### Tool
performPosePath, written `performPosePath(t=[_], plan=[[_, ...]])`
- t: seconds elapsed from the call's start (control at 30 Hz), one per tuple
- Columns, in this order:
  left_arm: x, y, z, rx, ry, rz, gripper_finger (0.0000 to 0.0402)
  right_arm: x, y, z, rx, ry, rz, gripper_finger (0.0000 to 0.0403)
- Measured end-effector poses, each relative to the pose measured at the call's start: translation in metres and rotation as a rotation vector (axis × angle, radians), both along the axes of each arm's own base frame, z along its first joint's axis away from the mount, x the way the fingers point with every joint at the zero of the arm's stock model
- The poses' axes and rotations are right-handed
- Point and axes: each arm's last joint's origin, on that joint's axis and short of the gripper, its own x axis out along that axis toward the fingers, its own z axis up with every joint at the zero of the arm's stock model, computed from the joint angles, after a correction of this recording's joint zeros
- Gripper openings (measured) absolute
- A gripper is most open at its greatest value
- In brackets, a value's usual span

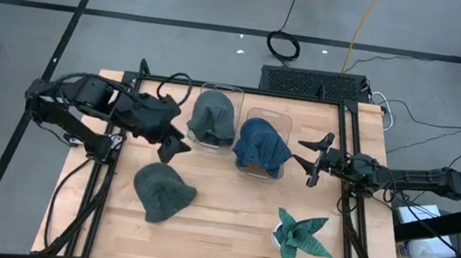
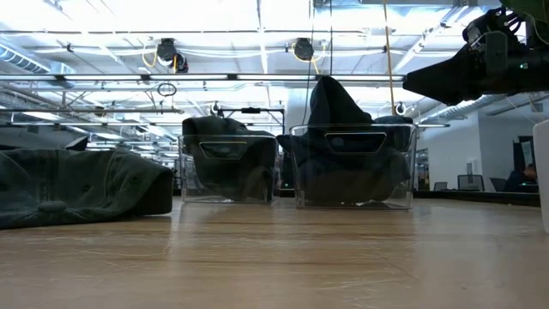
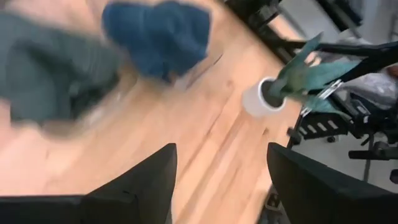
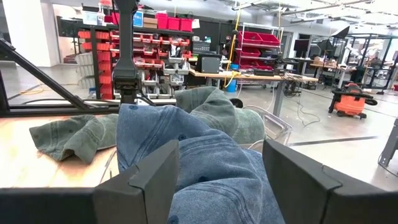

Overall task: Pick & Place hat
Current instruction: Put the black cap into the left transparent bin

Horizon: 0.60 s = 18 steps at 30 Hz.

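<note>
Two hats are already binned near the bench's far edge: a green hat (image 1: 213, 116) in one clear bin (image 1: 237, 91), a blue hat (image 1: 261, 146) in the other. The third hat (image 1: 161, 191) lies loose toward the near-left. My left end effector (image 1: 177, 145) and right end effector (image 1: 310, 163) both hang released, empty.

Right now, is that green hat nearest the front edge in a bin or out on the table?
Out. The green hat lies flat on the bare wooden table, in front of the two clear bins, which each already hold a hat.
</note>
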Motion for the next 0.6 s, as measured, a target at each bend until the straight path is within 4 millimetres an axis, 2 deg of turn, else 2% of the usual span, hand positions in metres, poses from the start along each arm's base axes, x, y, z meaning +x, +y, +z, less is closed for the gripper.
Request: performPosePath(t=[0.3, 0.43, 0.6], plan=[[-0.015, 0.000, -0.013, -0.216, 0.215, 0.193, 0.0253, 0.000, 0.000, 0.000, 0.000, 0.000, 0.000, 0.0222], [-0.014, -0.006, -0.024, -0.253, 0.346, 0.233, 0.0253, 0.000, 0.000, 0.000, 0.000, 0.000, 0.000, 0.0222], [-0.004, -0.015, -0.039, -0.225, 0.481, 0.247, 0.0253, 0.000, 0.000, 0.000, 0.000, 0.000, 0.000, 0.0222]])
